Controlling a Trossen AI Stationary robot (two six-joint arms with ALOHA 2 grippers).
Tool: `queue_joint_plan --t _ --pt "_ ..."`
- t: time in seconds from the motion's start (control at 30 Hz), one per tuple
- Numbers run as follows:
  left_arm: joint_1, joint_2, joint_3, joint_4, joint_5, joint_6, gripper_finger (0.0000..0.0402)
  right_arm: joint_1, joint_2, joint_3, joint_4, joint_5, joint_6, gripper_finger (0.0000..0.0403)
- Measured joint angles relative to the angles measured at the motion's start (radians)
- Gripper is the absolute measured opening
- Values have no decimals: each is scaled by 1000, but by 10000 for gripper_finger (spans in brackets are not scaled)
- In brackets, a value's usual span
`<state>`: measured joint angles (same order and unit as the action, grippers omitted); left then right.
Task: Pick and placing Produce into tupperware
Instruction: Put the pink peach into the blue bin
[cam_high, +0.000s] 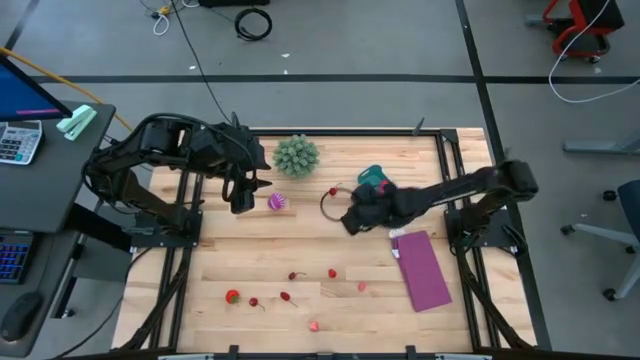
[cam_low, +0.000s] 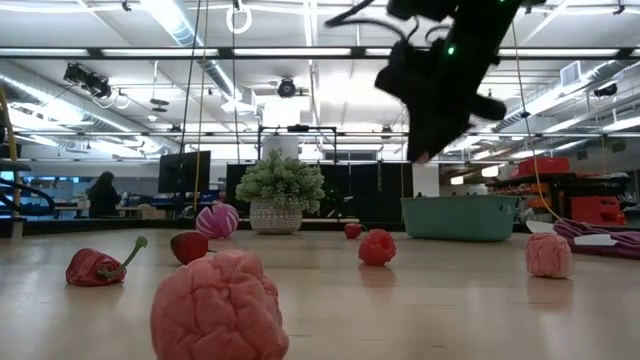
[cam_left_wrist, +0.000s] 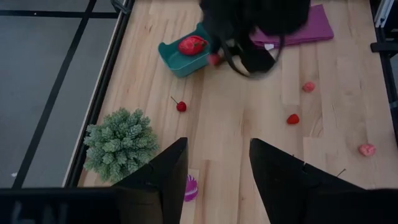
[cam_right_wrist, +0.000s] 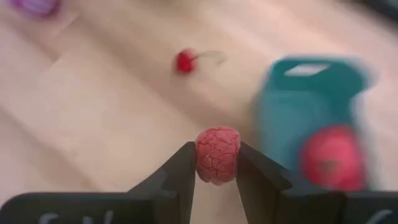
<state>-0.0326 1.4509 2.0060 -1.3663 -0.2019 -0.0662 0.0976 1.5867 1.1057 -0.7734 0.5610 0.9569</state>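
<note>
Now mid-carry, by the look of it. Right tool (cam_right_wrist: 215, 163) clamped on a pink raspberry-like piece (cam_right_wrist: 217, 155), pinched between both fingers and lifted clear of the bench (cam_high: 300, 300), just short of the teal tupperware (cam_right_wrist: 311, 118). Already in the tub: a larger red fruit (cam_left_wrist: 192, 45). Left tool (cam_left_wrist: 217, 177) hanging above the purple-pink striped ball (cam_left_wrist: 190, 188), fingers apart and holding nothing, beside the green potted plant.

Still loose on the bench: a stemmed cherry (cam_left_wrist: 181, 106) near the tub, a red piece (cam_left_wrist: 293, 119) and two pink ones (cam_left_wrist: 308, 86) (cam_left_wrist: 366, 149) farther out, more red bits along the near edge in the high view. Purple sheet (cam_high: 424, 270) flat beside the right arm, not part of the job.

Next, likely: carry the raspberry piece over the tub's open top, well inside the low walls, then spread the fingers. Worth watching: the red fruit already fills part of the tub, so aim for the free end to avoid a bounce-out.
</note>
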Motion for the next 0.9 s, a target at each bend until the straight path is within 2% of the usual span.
queue_joint_plan --t 0.13,0.27,0.5,0.67,0.9 --pt "0 0 0 0 0 -1 175 -70 -77 0 -120 -33 -4 112" --pt "0 0 0 1 0 0 178 -122 -81 -3 -224 -59 40 112" --pt "0 0 0 0 0 0 173 -135 1 -63 -200 -77 35 113" --pt "0 0 0 0 0 2 178 -135 21 -67 -196 -52 16 115" --pt "0 0 0 0 0 2 173 -135 -1 -67 -172 -8 -118 115"
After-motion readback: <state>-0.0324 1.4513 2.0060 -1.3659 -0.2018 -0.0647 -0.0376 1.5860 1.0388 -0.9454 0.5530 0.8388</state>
